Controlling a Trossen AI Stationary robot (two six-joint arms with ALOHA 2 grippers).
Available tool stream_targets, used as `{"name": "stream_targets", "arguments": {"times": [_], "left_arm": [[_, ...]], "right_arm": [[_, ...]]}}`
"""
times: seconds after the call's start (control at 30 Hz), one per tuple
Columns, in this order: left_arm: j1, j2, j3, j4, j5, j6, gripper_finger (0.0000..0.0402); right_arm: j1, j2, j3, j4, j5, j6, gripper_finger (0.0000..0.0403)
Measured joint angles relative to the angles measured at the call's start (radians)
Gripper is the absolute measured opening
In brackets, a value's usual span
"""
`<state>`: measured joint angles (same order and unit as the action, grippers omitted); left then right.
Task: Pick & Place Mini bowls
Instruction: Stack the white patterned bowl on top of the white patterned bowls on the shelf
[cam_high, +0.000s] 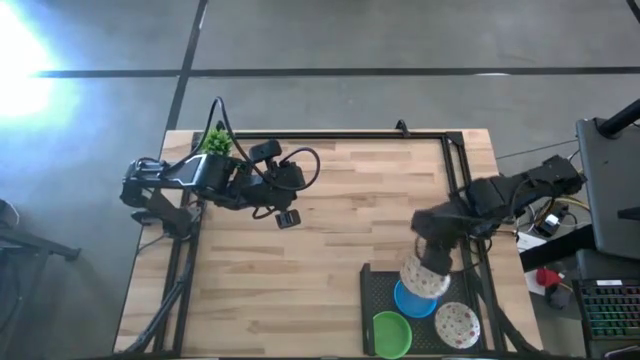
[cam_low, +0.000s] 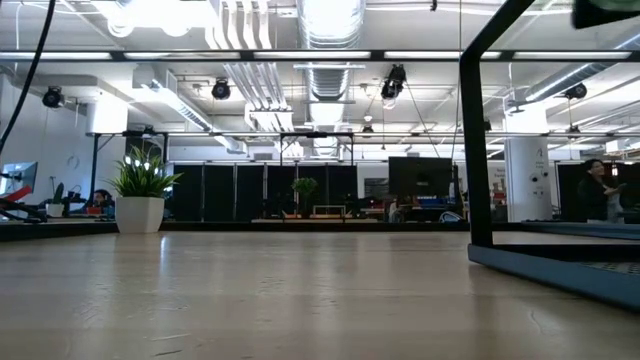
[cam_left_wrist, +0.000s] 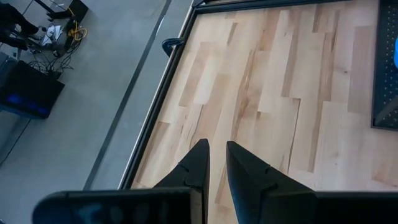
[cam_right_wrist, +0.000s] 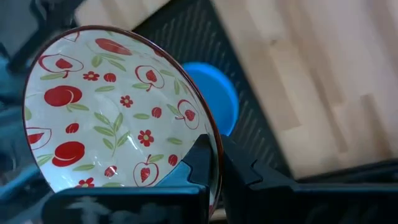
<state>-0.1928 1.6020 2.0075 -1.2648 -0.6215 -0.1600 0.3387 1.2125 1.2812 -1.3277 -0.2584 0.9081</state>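
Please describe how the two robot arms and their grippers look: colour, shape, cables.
Both arms are dark, nearly black, built of jointed segments. The left arm carries looping black cables near its wrist. The left gripper and the right gripper each have two dark, wedge-shaped fingers narrowing toward the tips. The right arm looks similarly bulky and black.
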Motion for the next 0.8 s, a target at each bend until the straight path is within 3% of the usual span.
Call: {"name": "stream_targets", "arguments": {"times": [0.2,0.37,0.8], "left_arm": [[0.0,0.0,0.0,0.0,0.0,0.008,0.0048],[0.001,0.0,0.0,0.0,0.0,0.017,0.0048],[0.001,0.0,0.0,0.001,0.0,0.025,0.0048]], "right_arm": [[0.15,0.0,0.0,0.0,-0.013,0.116,0.0011],[0.219,0.0,0.0,-0.007,-0.015,0.121,0.0011],[0.266,0.0,-0.021,-0.035,-0.04,0.034,0.0011]]}}
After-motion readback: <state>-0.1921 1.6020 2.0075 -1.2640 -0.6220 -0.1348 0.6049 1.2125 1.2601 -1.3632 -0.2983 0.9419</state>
